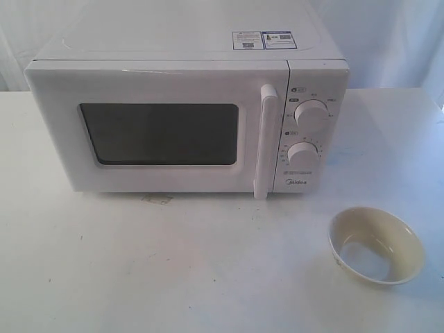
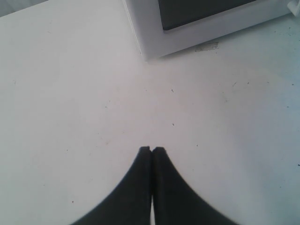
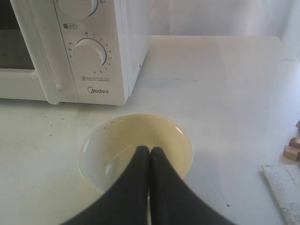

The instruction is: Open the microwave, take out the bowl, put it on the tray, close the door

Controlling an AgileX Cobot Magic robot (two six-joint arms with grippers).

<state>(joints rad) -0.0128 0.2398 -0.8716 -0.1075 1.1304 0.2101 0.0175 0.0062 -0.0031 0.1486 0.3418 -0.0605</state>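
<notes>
exterior view: the microwave (image 1: 187, 87) stands on a white table (image 1: 139, 277) with stickers (image 1: 263, 39) on its top. the door (image 1: 55, 125) is closed flush, with its dark window (image 1: 159, 135) facing the camera. the vertical bar handle (image 1: 265, 142) is just beside the upper knob (image 1: 311, 115) and the lower knob (image 1: 303, 154). the bowl (image 1: 377, 245) sits upright on the table, outside the oven. it is in front of the control panel and off to its right, apart from the cabinet.

right wrist view: the right gripper (image 3: 150, 149) has its two dark fingers (image 3: 131, 187) pressed together with nothing between them. the tips lie over the open mouth of the bowl (image 3: 108, 150), near its middle. whether they touch its inside cannot be told. beyond the bowl stand the lower knob (image 3: 88, 55) and the midea mark (image 3: 98, 90) on the oven's front.

left wrist view: the left gripper (image 2: 151, 149) is likewise closed tight and empty, over bare table (image 2: 70, 93). a lower corner of the microwave (image 2: 150, 42) lies ahead of the tips, well apart from them.
</notes>
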